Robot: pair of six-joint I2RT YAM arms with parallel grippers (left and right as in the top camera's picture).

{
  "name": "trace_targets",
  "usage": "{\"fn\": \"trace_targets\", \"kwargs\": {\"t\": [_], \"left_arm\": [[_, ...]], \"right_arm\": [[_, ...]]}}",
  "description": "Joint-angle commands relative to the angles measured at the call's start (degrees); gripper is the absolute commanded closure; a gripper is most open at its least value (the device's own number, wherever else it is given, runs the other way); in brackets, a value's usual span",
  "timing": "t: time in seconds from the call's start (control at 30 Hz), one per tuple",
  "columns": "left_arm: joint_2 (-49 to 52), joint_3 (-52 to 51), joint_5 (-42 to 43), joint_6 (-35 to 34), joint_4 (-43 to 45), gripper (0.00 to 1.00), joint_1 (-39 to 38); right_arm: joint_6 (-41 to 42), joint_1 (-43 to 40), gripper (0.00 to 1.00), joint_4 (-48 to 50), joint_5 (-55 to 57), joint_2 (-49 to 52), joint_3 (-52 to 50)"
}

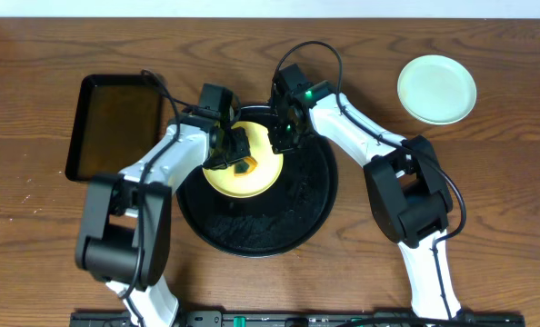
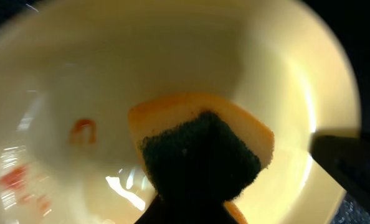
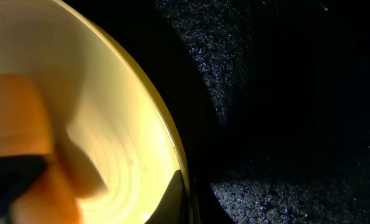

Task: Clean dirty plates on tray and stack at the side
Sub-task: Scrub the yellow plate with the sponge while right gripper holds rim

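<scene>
A pale yellow plate (image 1: 252,177) lies on the left part of the round black tray (image 1: 288,213). My left gripper (image 1: 240,153) is shut on an orange sponge (image 2: 247,130) and presses its dark green pad (image 2: 200,155) onto the plate's inside (image 2: 172,56). Orange-red sauce smears (image 2: 82,130) show left of the sponge. My right gripper (image 1: 284,138) is shut on the yellow plate's far right rim (image 3: 166,130), with one dark finger (image 3: 175,199) lying on the inner side of the rim. A clean mint plate (image 1: 436,88) sits alone on the table at the far right.
A rectangular black tray (image 1: 115,127) lies on the wooden table to the left of the round tray. The round tray's wet black floor (image 3: 284,93) shows beside the yellow plate.
</scene>
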Motion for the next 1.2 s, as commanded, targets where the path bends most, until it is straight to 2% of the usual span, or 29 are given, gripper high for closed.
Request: {"fn": "trace_targets", "kwargs": {"t": [0.0,0.13,0.27,0.33,0.53,0.8,1.1,1.17], "left_arm": [[3.2,0.9,2.1,-0.6,0.3,0.92,0.7],[4.2,0.9,1.7,-0.6,-1.8,0.92,3.4],[4.2,0.9,-3.3,0.5,-4.9,0.92,7.3],[4.2,0.9,-6.2,2.8,-6.4,0.93,9.4],[3.4,1.6,-6.4,11.6,-5.7,0.93,11.6],[-4.7,3.0,-6.1,10.8,-5.6,0.93,6.5],[-0.4,2.9,-5.9,3.1,-3.3,0.92,2.3],[1.8,2.9,-3.5,2.7,-1.7,0.92,1.9]], "right_arm": [[-0.1,0.1,0.99,-0.5,1.9,0.9,0.4],[-0.1,0.1,0.99,-1.0,1.9,0.9,0.4],[0.0,0.1,0.99,-0.9,1.9,0.9,0.4],[0.0,0.1,0.99,-0.9,1.9,0.9,0.4],[0.0,0.1,0.99,-0.9,2.1,0.9,0.4],[1.7,0.1,0.99,-0.9,3.8,0.9,0.4],[1.9,0.2,0.99,-0.7,3.8,0.9,0.4],[1.9,0.2,0.99,-0.7,3.8,0.9,0.4]]}}
